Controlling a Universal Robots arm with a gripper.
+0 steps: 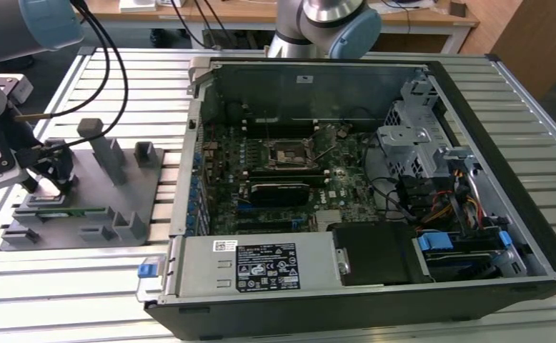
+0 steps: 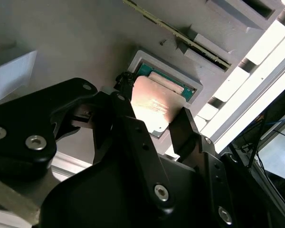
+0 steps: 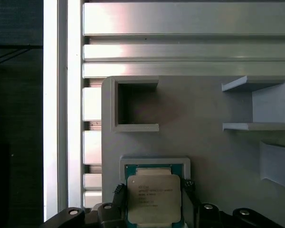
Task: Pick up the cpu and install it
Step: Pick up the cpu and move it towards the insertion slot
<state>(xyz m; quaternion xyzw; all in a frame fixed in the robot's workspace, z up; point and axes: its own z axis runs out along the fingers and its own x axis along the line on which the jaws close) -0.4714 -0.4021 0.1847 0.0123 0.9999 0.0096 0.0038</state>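
1. The cpu (image 3: 153, 204), a small flat square chip with a silvery metal top on a green base, lies in a shallow square recess of the grey moulded plastic tray (image 3: 204, 142). The recess is close to the tray edge that borders the ribbed aluminium slats of the table (image 3: 180, 52).
2. In the first wrist view the chip's near edge is cut off by the frame. In the second wrist view the black body of the gripper (image 2: 154, 111) covers its lower corner, and glare washes out the metal top of the cpu (image 2: 156, 102).
3. The gripper (image 3: 153, 187) is narrowed onto the cpu. Its matte black fingers (image 3: 119, 194) meet two opposite edges of the chip (as far as both wrist views show), and the chip sits level in its recess.
4. In the exterior view the gripper (image 1: 49, 184) stands over the tray (image 1: 149, 187) at the exterior view's left and hides that corner of it. A long thin green memory stick (image 1: 73, 211) lies in a slot just beside it.
5. Well apart, at the exterior view's right, lies an open black desktop computer case (image 1: 306, 86). On its green board is the dark square metal-framed socket (image 1: 288, 152).
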